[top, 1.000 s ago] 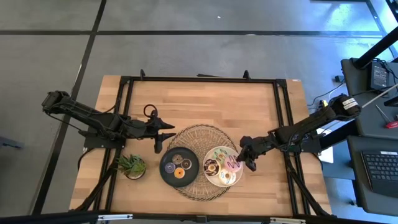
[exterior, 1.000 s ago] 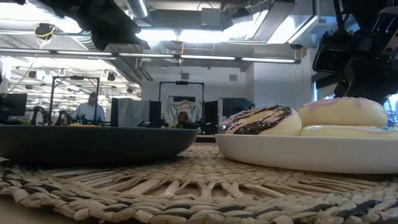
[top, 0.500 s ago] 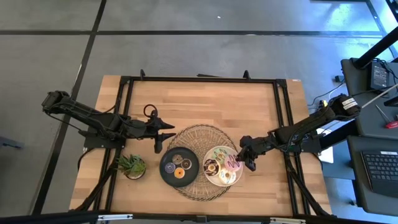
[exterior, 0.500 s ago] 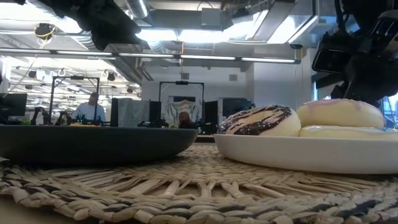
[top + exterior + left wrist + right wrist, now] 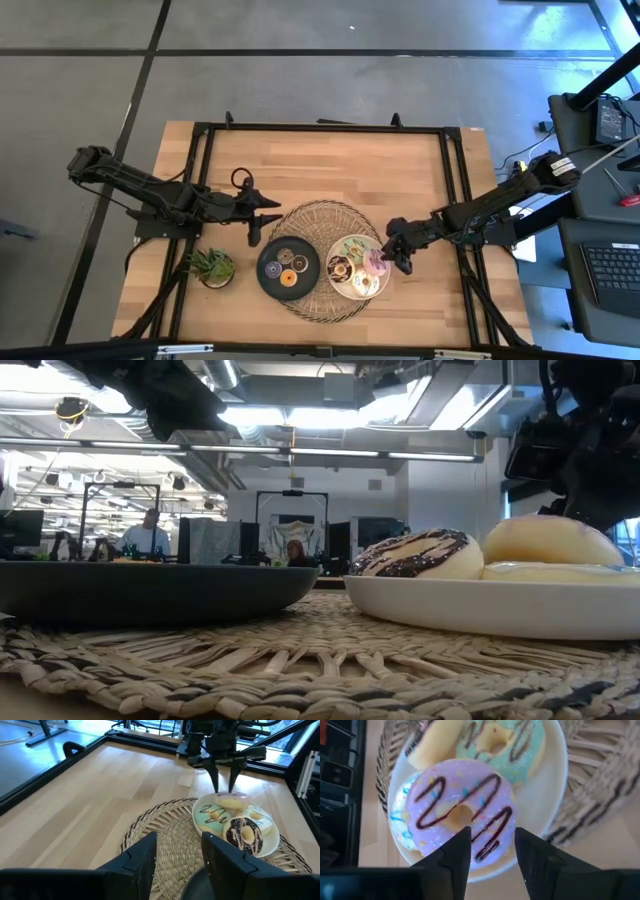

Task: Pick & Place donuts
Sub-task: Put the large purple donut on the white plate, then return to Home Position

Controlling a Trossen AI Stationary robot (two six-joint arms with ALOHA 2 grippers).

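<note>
The pink donut [image 5: 461,812] lies on the white plate [image 5: 352,288], leaning on its neighbours, with the right gripper [image 5: 223,782] directly above it, fingers spread either side and not touching. I judge this the placing or releasing step; next calls for lifting clear. The left gripper [image 5: 262,222] waits open near the woven mat [image 5: 310,215]. Only the high view shows the minis on the black plate [image 5: 268,281]

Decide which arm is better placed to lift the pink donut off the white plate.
The right: its claw hangs open directly over the pink donut, while the left claw waits beyond the mat's far edge.
</note>
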